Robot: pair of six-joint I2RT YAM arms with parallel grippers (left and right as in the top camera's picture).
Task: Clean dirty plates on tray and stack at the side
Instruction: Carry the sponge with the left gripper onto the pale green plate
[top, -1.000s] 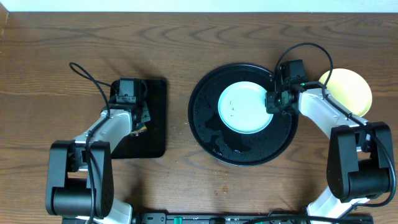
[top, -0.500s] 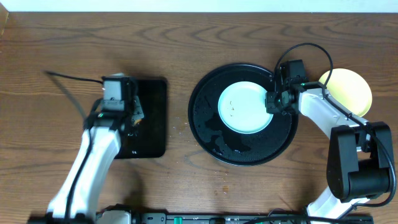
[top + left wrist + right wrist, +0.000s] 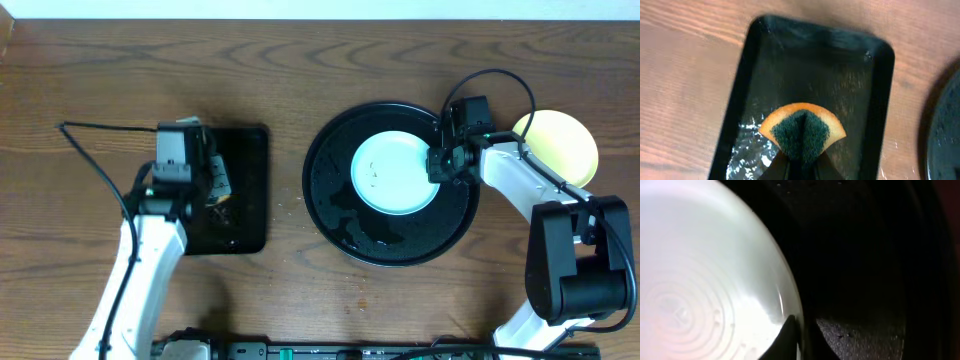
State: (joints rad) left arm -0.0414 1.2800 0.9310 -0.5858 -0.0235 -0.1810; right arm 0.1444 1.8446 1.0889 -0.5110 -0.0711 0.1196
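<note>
Plate (image 3: pixel 395 173) in round tray (image 3: pixel 340 218); rectangular tray (image 3: pixel 248 190) left, second plate (image 3: pixel 566 146) right.

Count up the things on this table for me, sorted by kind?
Plates: 2 in view, the pale blue plate and the pale yellow plate
Trays: 2, the round black tray and the rectangular black tray
Sponges: 1, the sponge
Total: 5
</note>
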